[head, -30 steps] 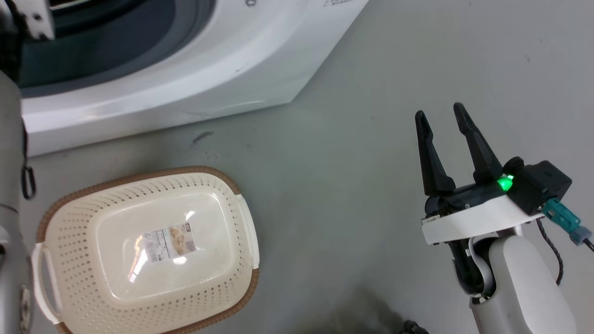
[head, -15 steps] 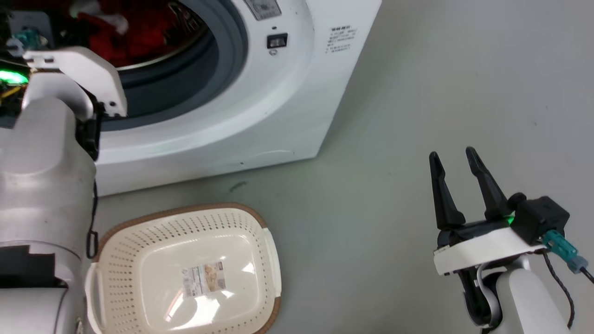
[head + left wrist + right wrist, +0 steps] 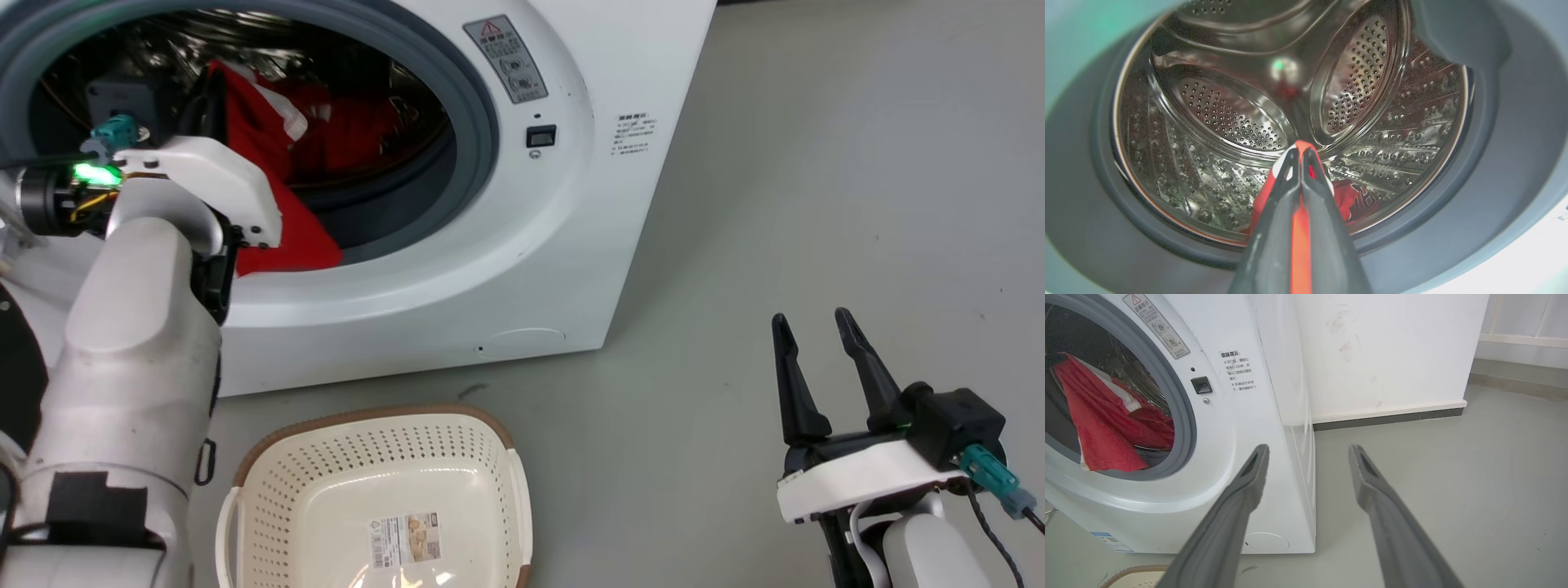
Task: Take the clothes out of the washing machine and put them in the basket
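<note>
Two grippers. Left gripper (image 3: 1300,149) at washer (image 3: 571,245) mouth, fingers closed tight on red clothes (image 3: 282,229); more red deeper in drum. Right gripper (image 3: 810,317) fingers apart, nothing between, over bare grey floor (image 3: 775,163). Basket (image 3: 277,482) on floor, lower than left gripper. White wall (image 3: 1392,347) beyond right gripper.
</note>
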`<state>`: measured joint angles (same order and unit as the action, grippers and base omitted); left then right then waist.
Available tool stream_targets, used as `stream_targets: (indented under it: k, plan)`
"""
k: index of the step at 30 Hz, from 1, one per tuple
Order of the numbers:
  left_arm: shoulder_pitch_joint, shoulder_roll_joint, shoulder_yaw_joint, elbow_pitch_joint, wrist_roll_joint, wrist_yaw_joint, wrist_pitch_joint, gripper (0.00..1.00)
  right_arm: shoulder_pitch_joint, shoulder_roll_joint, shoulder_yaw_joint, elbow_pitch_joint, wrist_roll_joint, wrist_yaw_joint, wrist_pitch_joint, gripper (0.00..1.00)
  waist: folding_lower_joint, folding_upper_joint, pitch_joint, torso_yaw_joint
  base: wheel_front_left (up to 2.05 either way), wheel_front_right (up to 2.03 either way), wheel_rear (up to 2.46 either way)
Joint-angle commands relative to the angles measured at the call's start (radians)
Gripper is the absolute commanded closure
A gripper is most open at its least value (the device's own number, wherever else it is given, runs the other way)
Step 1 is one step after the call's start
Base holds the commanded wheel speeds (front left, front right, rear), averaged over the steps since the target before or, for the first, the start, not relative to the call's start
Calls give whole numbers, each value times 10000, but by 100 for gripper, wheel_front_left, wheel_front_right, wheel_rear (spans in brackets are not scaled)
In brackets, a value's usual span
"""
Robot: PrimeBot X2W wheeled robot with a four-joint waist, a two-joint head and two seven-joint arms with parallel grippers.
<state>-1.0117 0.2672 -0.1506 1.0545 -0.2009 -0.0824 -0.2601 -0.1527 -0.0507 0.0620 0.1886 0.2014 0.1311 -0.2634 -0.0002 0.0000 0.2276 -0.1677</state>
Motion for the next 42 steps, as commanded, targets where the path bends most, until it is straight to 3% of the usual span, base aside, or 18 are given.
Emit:
stream_targets:
  k: [1,18,33,42]
  plan:
    - [173,-72,-3,-155,8,-49,-63,100,162,10,-21,15,-47,-7,-20,0,2,0,-168,117,0,0,0]
    - [3801,-482,171,-5525,-463,-27,-54,100,977,10,-182,30,-268,-5,-18,0,2,0,-1184,954,0,0,0]
    - [7292,-479,546,-12019,-958,1003,1277,100,1181,10,-127,-261,-275,-5,142,0,2,0,-1356,1387,0,0,0]
    - [9485,-886,523,-13134,-1294,1554,1655,100,1049,11,-83,-251,-227,-5,116,0,2,0,-1114,1463,0,0,0]
